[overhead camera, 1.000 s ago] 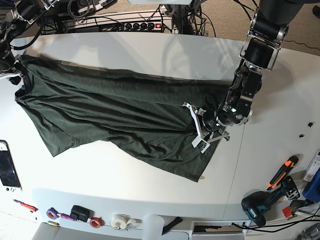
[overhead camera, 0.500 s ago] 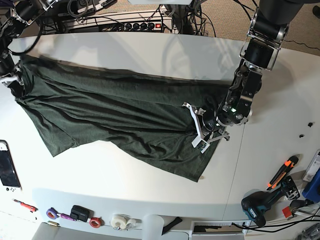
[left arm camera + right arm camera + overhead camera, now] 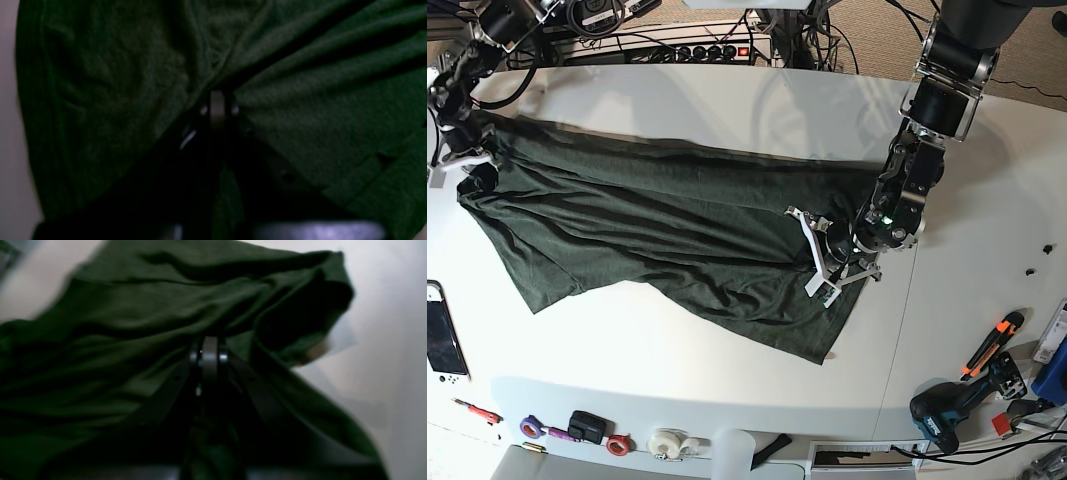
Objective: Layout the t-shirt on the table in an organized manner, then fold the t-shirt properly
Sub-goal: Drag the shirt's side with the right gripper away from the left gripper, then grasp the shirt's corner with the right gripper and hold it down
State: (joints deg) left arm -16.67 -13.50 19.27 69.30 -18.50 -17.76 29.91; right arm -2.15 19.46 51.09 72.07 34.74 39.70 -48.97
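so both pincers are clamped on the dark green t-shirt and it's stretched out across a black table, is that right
Not quite: the table is white, not black, as the base view shows. The left pincer is shut on the dark green t-shirt, which lies stretched out, but the right pincer is shut and empty above it.

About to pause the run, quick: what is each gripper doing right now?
Left gripper: shut on the t-shirt.
Right gripper: shut and empty, moving above the t-shirt.
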